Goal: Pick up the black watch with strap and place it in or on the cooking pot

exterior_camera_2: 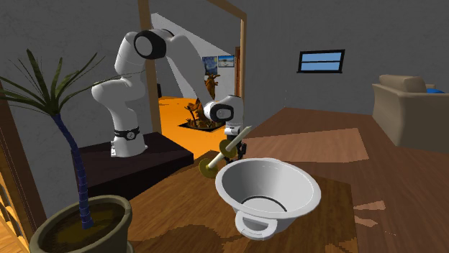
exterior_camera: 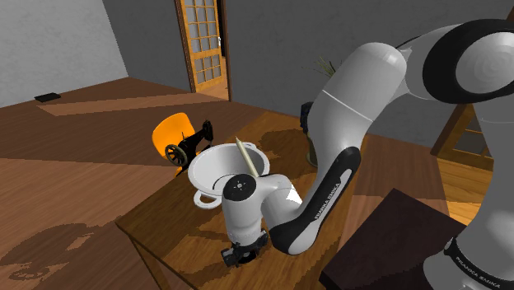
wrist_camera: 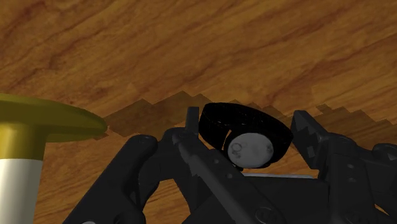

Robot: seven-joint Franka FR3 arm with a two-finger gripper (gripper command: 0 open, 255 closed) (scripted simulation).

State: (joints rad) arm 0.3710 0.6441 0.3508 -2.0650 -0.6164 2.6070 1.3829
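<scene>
A black watch (wrist_camera: 251, 137) with a pale round face and a looped strap lies on the wooden table (exterior_camera: 165, 222). My black gripper (wrist_camera: 247, 118) is down at the tabletop, its two fingers open on either side of the watch and not yet shut on it. In the shoulder view the gripper (exterior_camera: 245, 254) sits low near the table's front edge, just in front of the cooking pot (exterior_camera: 226, 169). The pot is a white, wide, empty bowl shape with loop handles (exterior_camera_2: 268, 188). The arm's wrist (exterior_camera_2: 221, 111) stands behind the pot in the second exterior view.
A cream stick on a gold round base (wrist_camera: 44, 121) leans beside the gripper, close to the pot's rim (exterior_camera: 245, 152). A black sewing machine (exterior_camera: 188, 147) and an orange chair (exterior_camera: 171, 130) stand beyond the pot. A potted plant (exterior_camera_2: 79, 223) occupies one corner. The dark stand (exterior_camera: 395, 247) is alongside.
</scene>
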